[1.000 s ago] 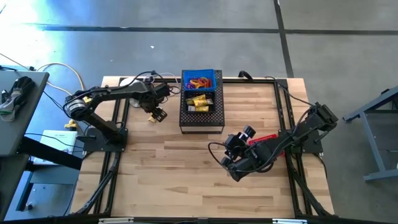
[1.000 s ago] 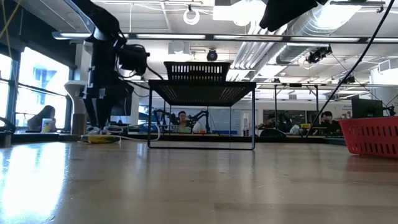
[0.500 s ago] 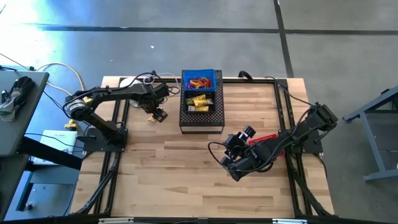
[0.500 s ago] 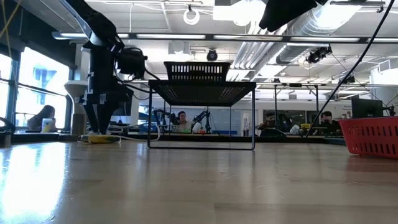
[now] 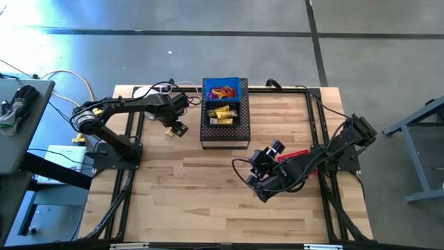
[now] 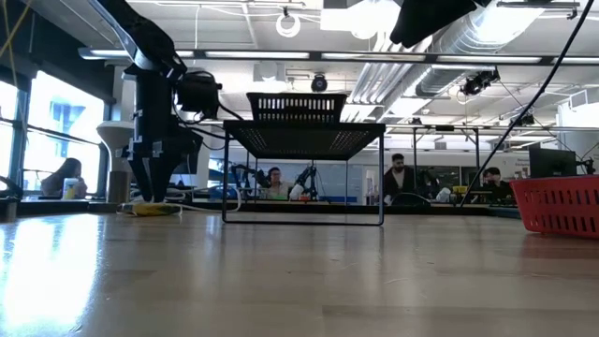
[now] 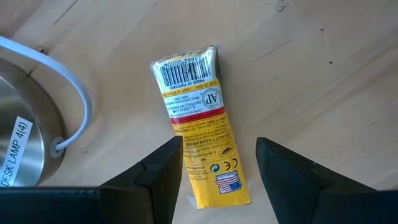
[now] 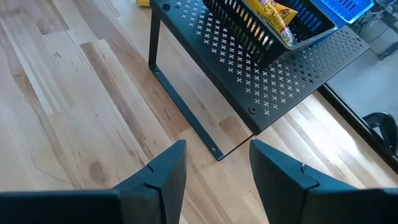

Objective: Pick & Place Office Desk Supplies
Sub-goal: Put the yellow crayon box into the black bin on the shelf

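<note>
Here, yellow barcoded packet [image 7: 200, 124], "DESK LAMP 4(4)" label [image 7: 15, 151]

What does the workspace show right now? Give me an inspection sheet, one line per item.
Surface: light wooden table, bare planks in front.
Job's things: yellow printed packet flat on the wood; more yellow packets and coloured rubber bands in the black perforated metal stand's trays.
Clutter: red plastic basket; steel desk lamp base.
Grippers: left gripper open, straddling the packet; right gripper open, empty, facing the stand.
Cables: white cable beside the lamp base.
Surroundings: people seated at desks behind the table.
</note>
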Tool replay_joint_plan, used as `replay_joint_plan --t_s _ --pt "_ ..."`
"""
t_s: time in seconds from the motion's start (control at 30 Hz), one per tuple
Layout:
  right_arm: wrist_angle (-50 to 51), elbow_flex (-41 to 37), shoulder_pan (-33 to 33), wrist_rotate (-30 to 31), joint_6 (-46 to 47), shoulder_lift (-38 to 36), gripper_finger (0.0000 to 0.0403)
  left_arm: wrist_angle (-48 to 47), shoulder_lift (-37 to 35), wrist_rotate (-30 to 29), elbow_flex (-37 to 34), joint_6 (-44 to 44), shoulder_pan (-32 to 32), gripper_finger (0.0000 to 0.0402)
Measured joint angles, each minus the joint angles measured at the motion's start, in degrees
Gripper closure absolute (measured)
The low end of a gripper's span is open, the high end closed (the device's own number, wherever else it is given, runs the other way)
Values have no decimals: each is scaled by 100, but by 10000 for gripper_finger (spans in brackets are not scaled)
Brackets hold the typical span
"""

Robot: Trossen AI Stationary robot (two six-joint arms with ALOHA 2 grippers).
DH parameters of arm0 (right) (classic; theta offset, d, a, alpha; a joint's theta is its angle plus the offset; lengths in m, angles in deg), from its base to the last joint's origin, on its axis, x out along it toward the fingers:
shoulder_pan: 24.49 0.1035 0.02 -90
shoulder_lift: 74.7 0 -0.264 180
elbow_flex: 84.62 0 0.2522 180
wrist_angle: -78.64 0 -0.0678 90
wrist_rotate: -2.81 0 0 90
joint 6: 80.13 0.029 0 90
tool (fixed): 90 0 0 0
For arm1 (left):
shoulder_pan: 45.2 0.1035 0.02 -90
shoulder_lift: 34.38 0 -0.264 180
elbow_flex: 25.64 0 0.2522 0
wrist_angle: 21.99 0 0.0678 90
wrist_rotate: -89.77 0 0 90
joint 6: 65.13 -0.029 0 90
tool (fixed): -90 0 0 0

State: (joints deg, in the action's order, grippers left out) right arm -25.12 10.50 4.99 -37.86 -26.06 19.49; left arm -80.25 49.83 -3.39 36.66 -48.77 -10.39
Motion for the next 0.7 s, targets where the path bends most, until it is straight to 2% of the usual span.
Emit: replay_joint_plan --t_s 0.23,0.7 --pt "-15 1 0 278 -46 0 239 3 0 -7 -82 -23 0 208" --pt "-13 1 0 292 -48 0 239 2 0 -158 -215 213 -4 208"
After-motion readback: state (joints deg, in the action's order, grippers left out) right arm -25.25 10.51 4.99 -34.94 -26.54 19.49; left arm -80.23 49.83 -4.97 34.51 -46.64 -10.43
